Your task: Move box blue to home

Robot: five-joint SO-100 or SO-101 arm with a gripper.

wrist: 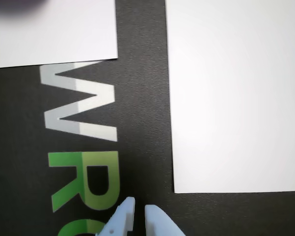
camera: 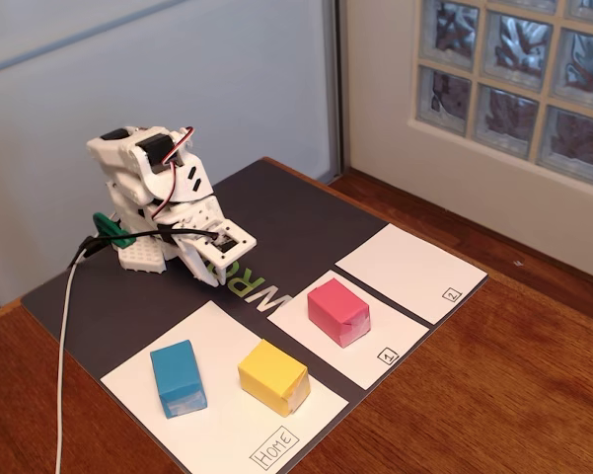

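Observation:
The blue box [camera: 179,378] lies on the left part of the large white sheet labelled Home [camera: 227,427] in the fixed view, a little in from the sheet's left edge. The arm is folded back at the far left of the dark mat, and its gripper [camera: 215,273] points down at the mat, well apart from the box. In the wrist view the gripper [wrist: 139,204] is shut with nothing between its fingers, above the green lettering. A bare corner of the Home sheet [wrist: 235,98] fills the right side of that view. The box is out of sight there.
A yellow block [camera: 273,376] shares the Home sheet, right of the blue box. A pink block [camera: 338,311] sits on the sheet labelled 1 [camera: 375,360]. The sheet labelled 2 [camera: 409,270] is bare. A white cable [camera: 63,346] hangs at the left.

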